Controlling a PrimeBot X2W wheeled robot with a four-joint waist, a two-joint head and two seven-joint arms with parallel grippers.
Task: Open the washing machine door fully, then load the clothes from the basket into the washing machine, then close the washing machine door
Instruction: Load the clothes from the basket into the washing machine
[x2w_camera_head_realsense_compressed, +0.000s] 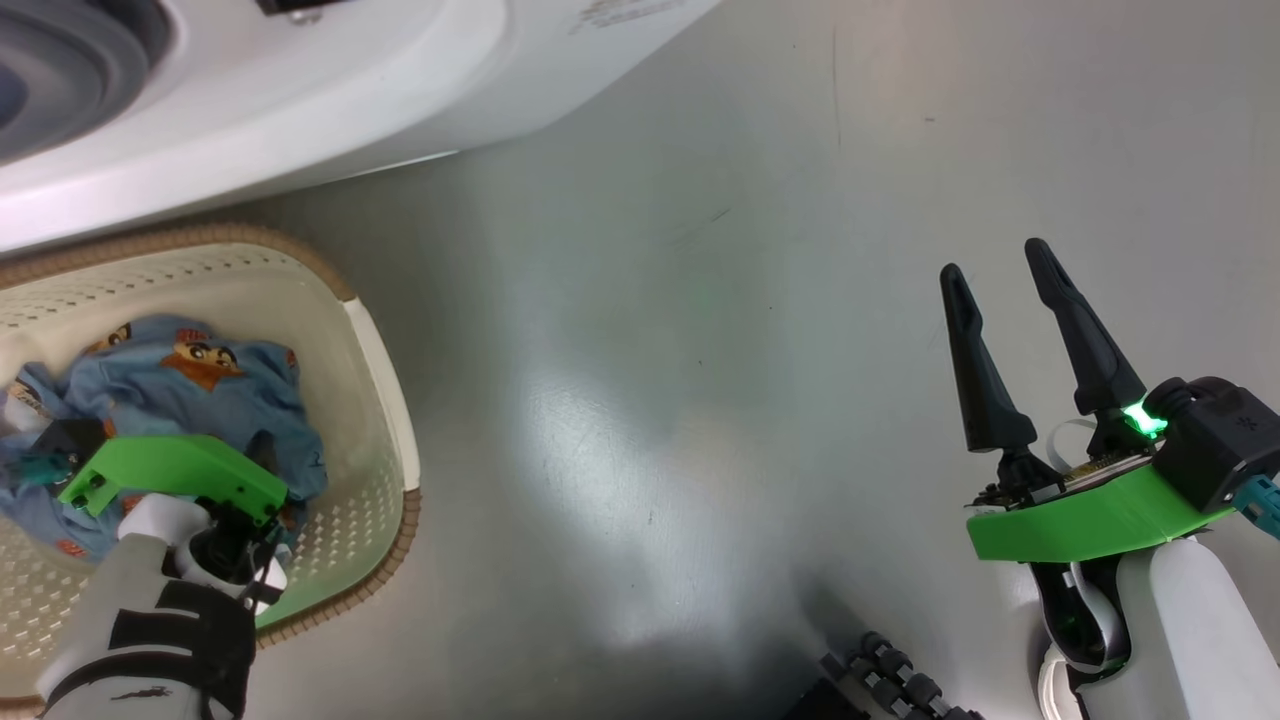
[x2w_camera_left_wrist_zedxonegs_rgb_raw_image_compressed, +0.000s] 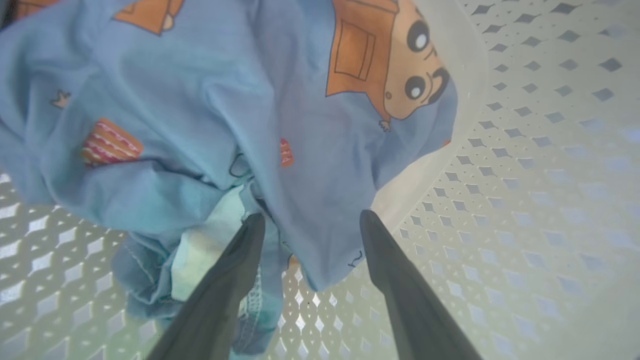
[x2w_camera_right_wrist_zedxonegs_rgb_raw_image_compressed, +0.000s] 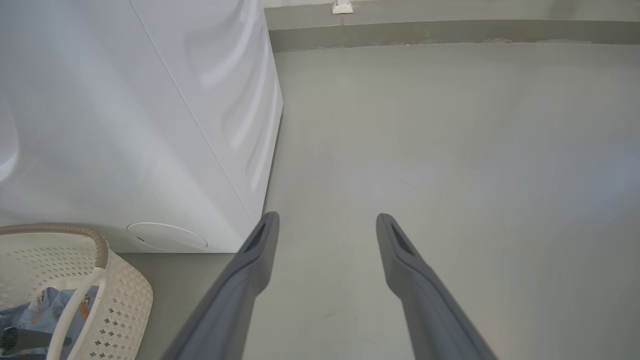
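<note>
Clothes (x2w_camera_head_realsense_compressed: 200, 390) of blue fabric with orange cartoon prints are lying crumpled inside the basket (x2w_camera_head_realsense_compressed: 385, 350). In the head view the basket is standing on the grey floor (x2w_camera_head_realsense_compressed: 700, 350) at the lower left, just beside the front of the washing machine (x2w_camera_head_realsense_compressed: 300, 110). A curve of the machine's grey gasket (x2w_camera_head_realsense_compressed: 70, 60) is showing at the top left corner. The left hand (x2w_camera_head_realsense_compressed: 262, 462) is reaching down into the basket over the clothes, its fingers mostly hidden under a green bracket (x2w_camera_head_realsense_compressed: 170, 470). The right hand (x2w_camera_head_realsense_compressed: 992, 258) is hovering over bare floor, well apart from the basket, its two dark fingers spread and grasping nothing.

In the left wrist view, the left hand (x2w_camera_left_wrist_zedxonegs_rgb_raw_image_compressed: 311, 217) is standing released, with its fingertips apart at the lower folds of the clothes (x2w_camera_left_wrist_zedxonegs_rgb_raw_image_compressed: 200, 100). A fold of blue cloth is hanging between them, unpinched. The perforated wall of the basket (x2w_camera_left_wrist_zedxonegs_rgb_raw_image_compressed: 525, 175) is curving around behind.

In the right wrist view, the right hand (x2w_camera_right_wrist_zedxonegs_rgb_raw_image_compressed: 326, 217) is pointing along the floor (x2w_camera_right_wrist_zedxonegs_rgb_raw_image_compressed: 450, 150), fingers wide and empty. The washing machine (x2w_camera_right_wrist_zedxonegs_rgb_raw_image_compressed: 125, 125) is rising at the left, with a round cover (x2w_camera_right_wrist_zedxonegs_rgb_raw_image_compressed: 166, 236) low on its panel. The basket (x2w_camera_right_wrist_zedxonegs_rgb_raw_image_compressed: 125, 300) is sitting close before it, with the clothes (x2w_camera_right_wrist_zedxonegs_rgb_raw_image_compressed: 35, 312) lying inside.
</note>
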